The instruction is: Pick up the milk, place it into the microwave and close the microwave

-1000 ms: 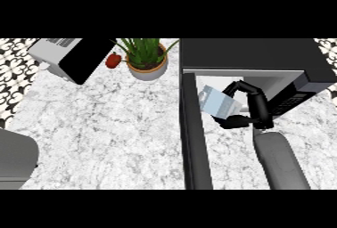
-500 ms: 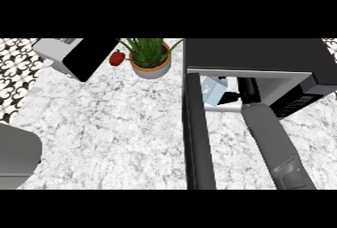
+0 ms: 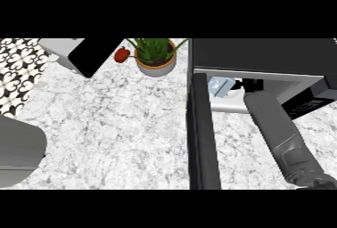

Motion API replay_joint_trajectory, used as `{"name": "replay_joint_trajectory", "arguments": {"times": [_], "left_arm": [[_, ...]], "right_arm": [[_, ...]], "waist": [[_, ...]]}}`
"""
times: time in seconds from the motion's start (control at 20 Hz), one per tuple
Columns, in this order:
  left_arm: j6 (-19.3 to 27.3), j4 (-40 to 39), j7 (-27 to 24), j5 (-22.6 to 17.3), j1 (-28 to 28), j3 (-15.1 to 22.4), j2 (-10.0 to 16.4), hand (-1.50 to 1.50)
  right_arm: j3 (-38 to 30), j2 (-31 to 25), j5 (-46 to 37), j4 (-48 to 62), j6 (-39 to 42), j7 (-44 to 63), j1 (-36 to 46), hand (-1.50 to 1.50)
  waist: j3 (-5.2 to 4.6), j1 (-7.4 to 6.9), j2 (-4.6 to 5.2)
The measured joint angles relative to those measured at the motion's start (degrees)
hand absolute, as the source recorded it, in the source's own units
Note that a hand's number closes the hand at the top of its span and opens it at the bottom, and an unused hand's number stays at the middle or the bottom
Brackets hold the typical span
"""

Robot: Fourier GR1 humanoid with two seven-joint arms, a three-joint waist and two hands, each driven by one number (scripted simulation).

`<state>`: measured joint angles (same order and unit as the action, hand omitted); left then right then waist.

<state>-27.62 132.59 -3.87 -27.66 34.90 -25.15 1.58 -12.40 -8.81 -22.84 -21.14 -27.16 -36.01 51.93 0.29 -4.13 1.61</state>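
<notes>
My white stone counter [image 3: 118, 129] is veined all over in grey. At the far left, a tiled patch [image 3: 16, 67] carries black flourishes on white. Next to it come a light grey boxy appliance [image 3: 63, 48] with a glossy black face, a small red fruit [image 3: 121, 54], perhaps a pepper, and a green leafy plant [image 3: 153, 46] in a grey pot [image 3: 156, 67] with a terracotta-orange rim. On the right, the boxy microwave [image 3: 263, 53] is black, the small milk carton [image 3: 220, 86] pale blue, my right forearm [image 3: 280, 129] grey, my right hand [image 3: 248, 83] black.
</notes>
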Motion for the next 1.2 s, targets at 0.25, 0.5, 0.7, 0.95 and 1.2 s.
{"name": "replay_joint_trajectory", "arguments": {"times": [0.25, 0.5, 0.7, 0.95, 1.2], "left_arm": [[-0.3, -0.7, 0.7, -0.1, -1.2, 0.2, 0.8, -1.50], [0.0, -2.1, 1.0, 0.9, -3.5, 0.9, 1.1, -1.50], [0.1, -2.6, 1.3, 1.2, -4.6, 1.1, 1.5, -1.50], [0.2, -3.1, 1.2, 2.7, -5.5, 0.7, 2.1, -1.50], [-0.4, -4.1, 1.0, 4.0, -6.2, 1.1, 2.4, -1.50]], "right_arm": [[-0.3, -2.3, -2.1, 4.2, -6.2, -1.8, 2.5, 1.50], [0.1, -4.8, -4.3, 8.0, -10.4, -2.5, 3.9, 1.50], [-0.1, -6.9, -5.4, 11.0, -15.1, 0.4, 4.5, -1.50], [0.8, -8.4, -7.7, 14.3, -21.0, 5.8, 4.7, -1.50], [1.0, -8.4, -7.9, 14.0, -18.5, 2.9, 5.7, -1.50]], "waist": [[0.25, -0.98, 0.91], [0.14, -1.65, 1.34], [0.02, -2.43, 1.63], [-0.14, -3.14, 1.75], [0.03, -3.27, 1.72]]}}
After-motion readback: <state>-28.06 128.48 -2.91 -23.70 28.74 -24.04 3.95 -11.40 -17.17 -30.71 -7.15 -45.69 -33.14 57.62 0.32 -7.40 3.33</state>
